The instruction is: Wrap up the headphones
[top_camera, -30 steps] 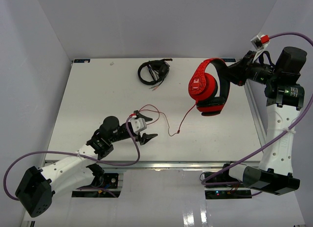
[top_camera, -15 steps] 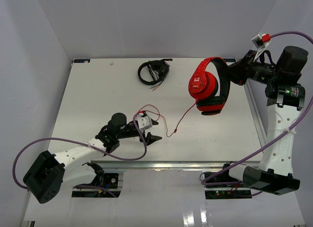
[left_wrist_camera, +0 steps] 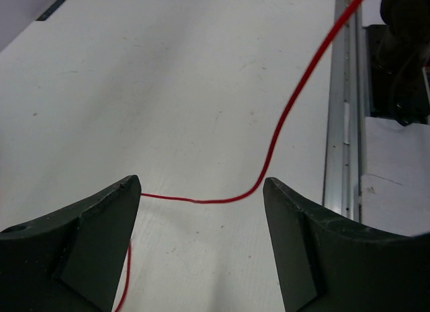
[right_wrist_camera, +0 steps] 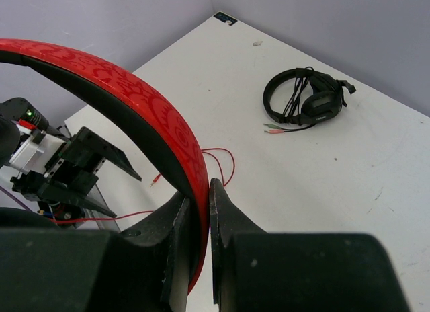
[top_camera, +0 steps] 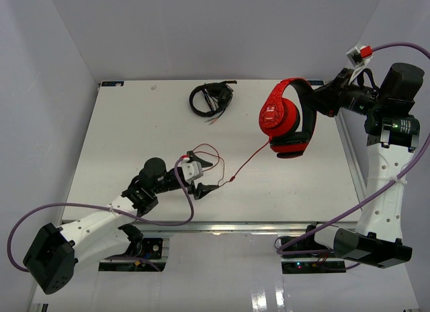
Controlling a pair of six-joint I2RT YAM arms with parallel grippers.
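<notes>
The red headphones (top_camera: 287, 120) hang above the table's right side, earcups down. My right gripper (top_camera: 317, 102) is shut on their red headband (right_wrist_camera: 154, 103), clamped between both fingers (right_wrist_camera: 225, 211). Their thin red cable (top_camera: 248, 161) slopes down and left to the table near my left gripper (top_camera: 212, 176), which is open and low over the near centre. In the left wrist view the cable (left_wrist_camera: 269, 157) crosses the gap just past the fingertips and touches the left finger (left_wrist_camera: 114, 211). I cannot tell whether it lies inside the jaws or under them. A cable loop (top_camera: 205, 150) and the plug (right_wrist_camera: 154, 179) rest beside that gripper.
Small black headphones (top_camera: 211, 98) with a bundled cable lie at the back centre of the white table (top_camera: 134, 124). A metal rail (left_wrist_camera: 342, 124) runs along the table's right edge. Grey walls close in the back and both sides.
The cable between the headphones and my left gripper has pulled straighter. The left arm swung a little right, then back left. The right arm and headphones have held still.
</notes>
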